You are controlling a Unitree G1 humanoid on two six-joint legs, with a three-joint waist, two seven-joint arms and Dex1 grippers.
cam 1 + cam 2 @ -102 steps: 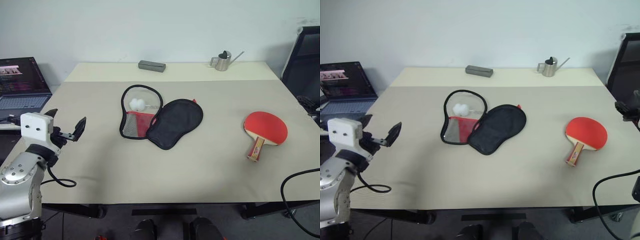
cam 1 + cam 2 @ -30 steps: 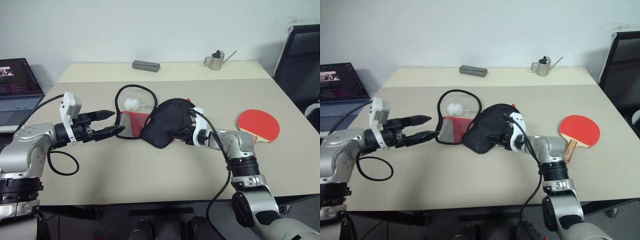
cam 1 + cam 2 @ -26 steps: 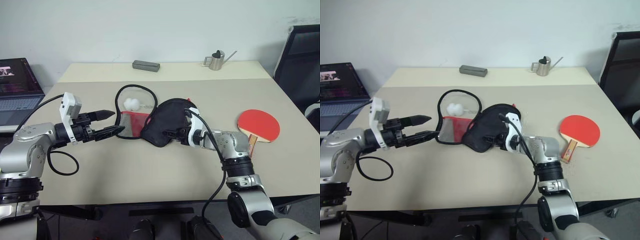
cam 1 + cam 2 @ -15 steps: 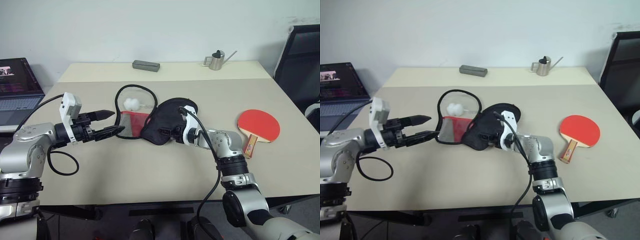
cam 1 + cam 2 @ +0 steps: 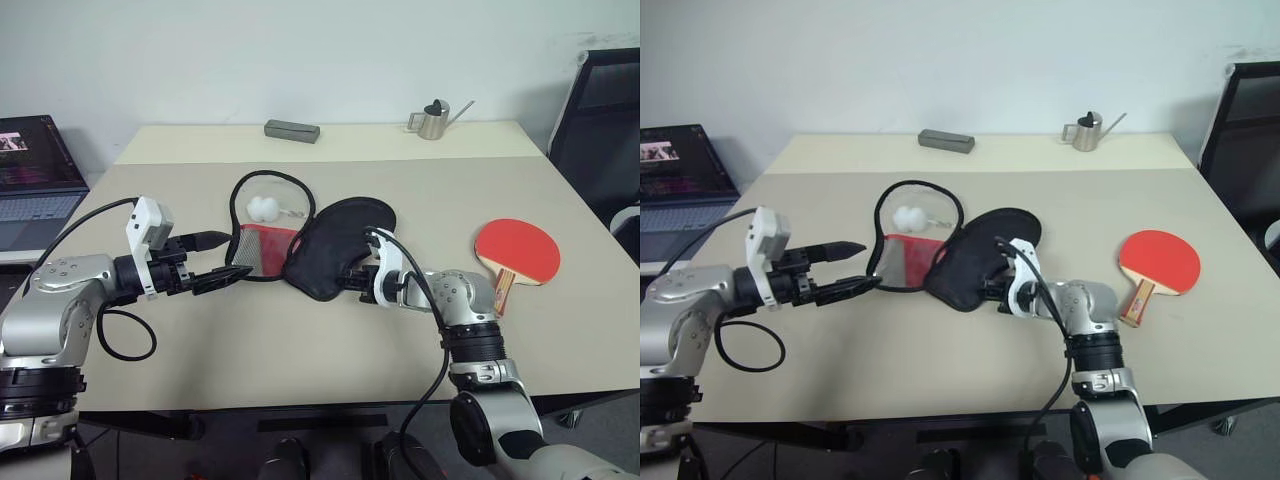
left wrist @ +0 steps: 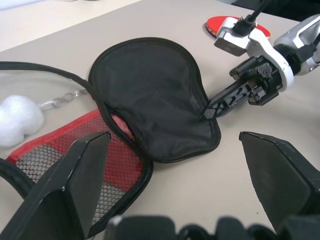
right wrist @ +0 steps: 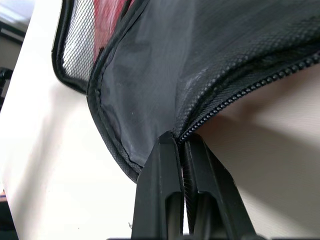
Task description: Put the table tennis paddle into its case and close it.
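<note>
One paddle [image 5: 517, 250], one case [image 5: 335, 247], one fluffy white charm.

Case [image 5: 320, 245] mid-table, paddle [image 5: 518, 253] well to its right

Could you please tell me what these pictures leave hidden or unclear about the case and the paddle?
- Case: the black flap covers whatever lies beneath it, in both eye views.
- Table tennis paddle: the right arm hides part of its handle, left eye view.
- White lump inside the case: partly out of frame, left wrist view.
</note>
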